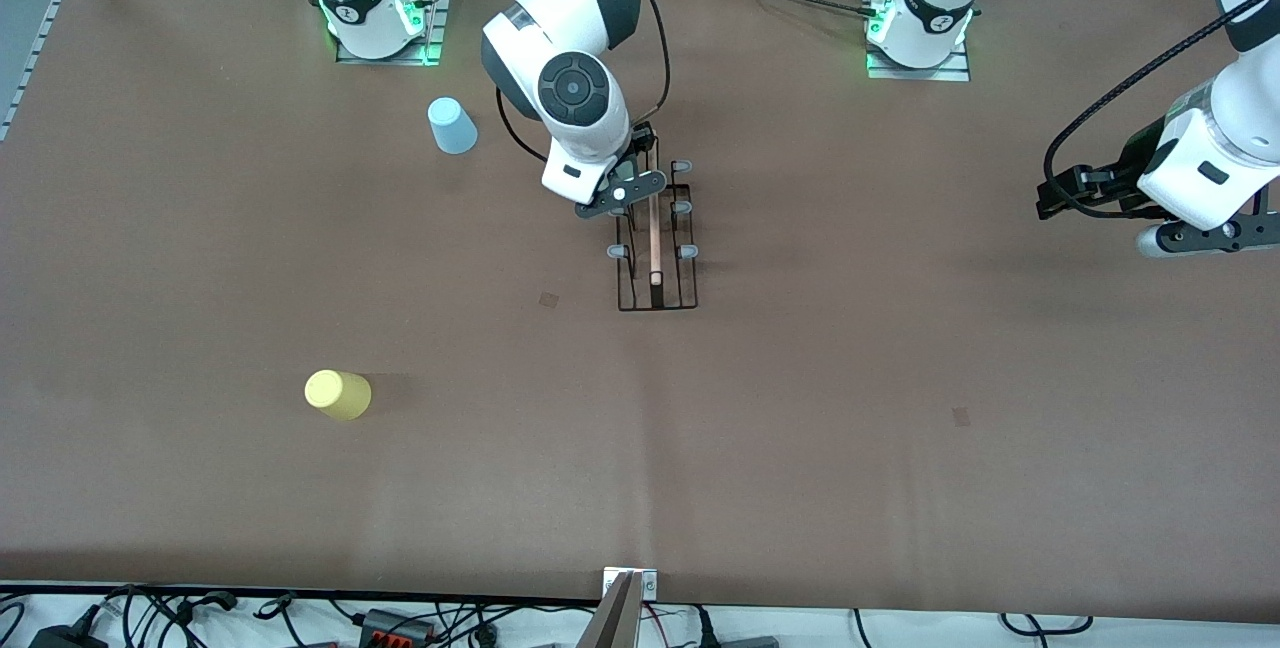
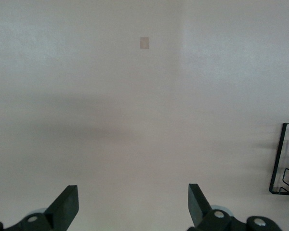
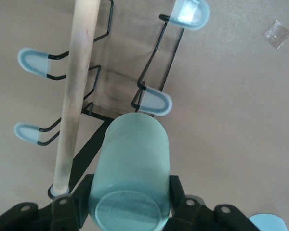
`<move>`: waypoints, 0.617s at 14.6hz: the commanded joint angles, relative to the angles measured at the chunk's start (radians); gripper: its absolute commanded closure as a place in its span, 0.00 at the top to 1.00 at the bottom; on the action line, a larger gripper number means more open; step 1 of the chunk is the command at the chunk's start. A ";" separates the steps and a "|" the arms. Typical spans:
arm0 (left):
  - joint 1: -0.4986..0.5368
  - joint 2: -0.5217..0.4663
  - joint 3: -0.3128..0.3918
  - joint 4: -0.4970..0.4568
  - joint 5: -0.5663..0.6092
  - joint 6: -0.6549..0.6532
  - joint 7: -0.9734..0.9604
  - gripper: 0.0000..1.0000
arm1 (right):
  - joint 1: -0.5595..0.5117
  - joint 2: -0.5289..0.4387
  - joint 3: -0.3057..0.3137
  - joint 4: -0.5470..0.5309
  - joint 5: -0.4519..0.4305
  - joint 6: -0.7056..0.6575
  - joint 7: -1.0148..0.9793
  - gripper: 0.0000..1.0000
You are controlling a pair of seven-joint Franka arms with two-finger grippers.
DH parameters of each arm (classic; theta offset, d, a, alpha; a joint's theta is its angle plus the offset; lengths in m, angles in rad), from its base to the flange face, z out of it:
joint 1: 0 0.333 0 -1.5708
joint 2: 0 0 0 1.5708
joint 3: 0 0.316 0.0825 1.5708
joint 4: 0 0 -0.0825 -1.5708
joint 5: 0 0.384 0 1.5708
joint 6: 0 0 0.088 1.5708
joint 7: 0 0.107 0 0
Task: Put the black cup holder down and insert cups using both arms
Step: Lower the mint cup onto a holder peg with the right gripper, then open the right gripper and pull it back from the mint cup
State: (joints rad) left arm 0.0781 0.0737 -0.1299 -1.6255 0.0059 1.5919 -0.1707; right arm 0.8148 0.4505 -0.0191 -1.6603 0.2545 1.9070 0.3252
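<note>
The black cup holder (image 1: 655,268) stands mid-table with its wooden rod (image 3: 74,96) on top. My right gripper (image 1: 625,193) hangs over the end of it nearest the robots, shut on a pale mint green cup (image 3: 135,159). The cup's base faces the wrist camera and its other end lies close to a grey-tipped prong (image 3: 154,102); the arm hides this cup in the front view. A light blue cup (image 1: 452,125) stands near the right arm's base. A yellow cup (image 1: 338,394) sits nearer the front camera. My left gripper (image 1: 1060,198) waits open over bare table at the left arm's end.
Small tape marks lie on the brown tabletop (image 1: 549,299) (image 1: 961,416). A corner of the black cup holder (image 2: 284,163) shows in the left wrist view. Cables and a metal clamp (image 1: 630,598) line the table's front edge.
</note>
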 commanded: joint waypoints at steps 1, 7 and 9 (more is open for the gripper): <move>0.009 -0.020 -0.008 -0.013 0.011 -0.006 0.016 1.00 | 0.018 0.020 -0.008 0.007 0.009 0.027 0.017 0.26; 0.009 -0.020 -0.008 -0.011 0.011 -0.006 0.016 1.00 | 0.018 0.030 -0.008 0.008 0.006 0.043 0.020 1.00; 0.009 -0.020 -0.008 -0.011 0.009 -0.006 0.014 1.00 | 0.017 0.021 -0.012 0.013 0.009 0.035 0.029 1.00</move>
State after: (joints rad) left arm 0.0781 0.0737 -0.1299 -1.6255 0.0059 1.5917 -0.1707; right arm 0.8228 0.4802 -0.0196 -1.6587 0.2544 1.9468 0.3314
